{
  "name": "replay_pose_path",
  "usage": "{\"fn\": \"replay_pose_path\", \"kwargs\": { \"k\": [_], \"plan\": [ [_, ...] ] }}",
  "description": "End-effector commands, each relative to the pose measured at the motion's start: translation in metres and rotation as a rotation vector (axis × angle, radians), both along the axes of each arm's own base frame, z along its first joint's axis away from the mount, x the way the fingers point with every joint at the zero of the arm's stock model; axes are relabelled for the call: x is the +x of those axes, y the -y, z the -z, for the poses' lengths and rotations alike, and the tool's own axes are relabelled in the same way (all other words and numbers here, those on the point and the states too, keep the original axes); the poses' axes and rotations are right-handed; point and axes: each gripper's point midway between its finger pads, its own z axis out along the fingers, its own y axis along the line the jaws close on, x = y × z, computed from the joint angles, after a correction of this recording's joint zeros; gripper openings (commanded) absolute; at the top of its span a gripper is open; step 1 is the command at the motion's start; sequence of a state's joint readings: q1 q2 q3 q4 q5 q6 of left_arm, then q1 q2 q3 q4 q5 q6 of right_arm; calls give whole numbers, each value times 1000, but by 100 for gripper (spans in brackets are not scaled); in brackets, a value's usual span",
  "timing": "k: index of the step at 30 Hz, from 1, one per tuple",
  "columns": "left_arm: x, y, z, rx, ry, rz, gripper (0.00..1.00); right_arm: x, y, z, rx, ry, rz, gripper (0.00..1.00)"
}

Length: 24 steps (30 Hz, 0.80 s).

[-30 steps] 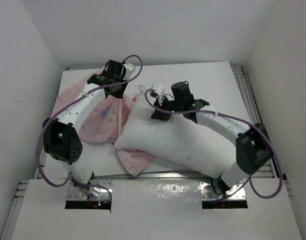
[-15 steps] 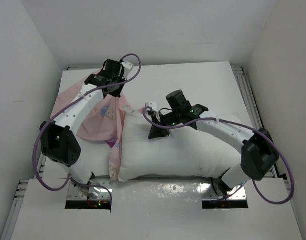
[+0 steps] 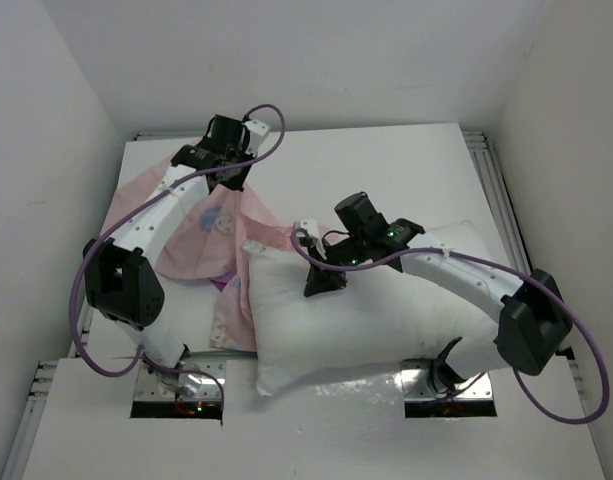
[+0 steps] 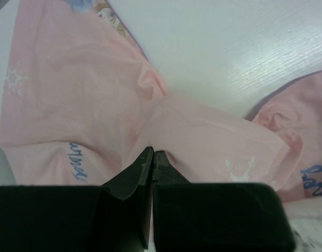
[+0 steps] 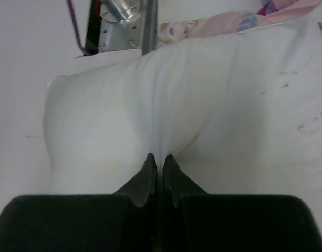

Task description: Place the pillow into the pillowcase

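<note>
On the pillow, right hand seemingly pinches fabric.

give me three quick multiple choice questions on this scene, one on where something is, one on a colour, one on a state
1. In the top view, where does the pillowcase mostly lie relative to the pillow?
A. to its right
B. to its left
C. wholly on top of it

2. What colour is the pillow?
A. blue
B. green
C. white

3. What is the right end effector doing?
A. hanging open in the air
B. shut on the pillowcase
C. shut on a fold of the pillow

Answers:
1 B, the pink fabric spreads out left of the pillow.
2 C, it shows white in both the top and right wrist views.
3 C, the right wrist view shows white fabric pinched tight in it.
</note>
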<state>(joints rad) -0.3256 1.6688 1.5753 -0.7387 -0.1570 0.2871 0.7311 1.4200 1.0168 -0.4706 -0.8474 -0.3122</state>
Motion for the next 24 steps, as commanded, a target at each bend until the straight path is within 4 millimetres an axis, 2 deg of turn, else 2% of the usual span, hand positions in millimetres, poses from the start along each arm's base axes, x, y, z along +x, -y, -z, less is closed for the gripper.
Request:
{"fn": "replay_pose_path", "kwargs": {
  "k": [1,2,3,4,6,7,8,9,11,14,16,20,24],
  "plan": [
    [-1,12,-24,-72,46,67,0,28,-17,9,15,10,119,0],
    [-6,14,-22,-72,37,92,0,41,-22,8,24,31,167,0],
    [-14,12,-29,-71,50,106,0,54,-27,10,27,35,215,0],
    [-23,8,-20,-51,30,125,0,71,-35,0,61,66,267,0],
    [-33,2,-24,-29,47,140,0,89,-37,-7,84,76,309,0],
    [-41,-3,-14,-8,23,145,0,97,-38,-7,91,57,329,0],
    [-45,-8,-15,23,31,148,0,112,-35,-15,116,60,347,0],
    [-50,-14,-7,54,12,152,0,121,-35,-17,124,22,383,0],
    [-56,-16,-5,66,6,162,0,141,-27,-13,113,23,447,0],
    [-62,-13,-5,51,-1,191,0,163,-20,3,61,74,515,0],
    [-65,-9,-12,33,6,212,0,183,-9,10,29,101,613,0],
    [-67,-12,-21,41,28,215,0,218,8,-5,59,172,753,0],
    [-60,-19,-19,80,43,189,0,231,11,-27,74,250,777,0]
  ]
}}
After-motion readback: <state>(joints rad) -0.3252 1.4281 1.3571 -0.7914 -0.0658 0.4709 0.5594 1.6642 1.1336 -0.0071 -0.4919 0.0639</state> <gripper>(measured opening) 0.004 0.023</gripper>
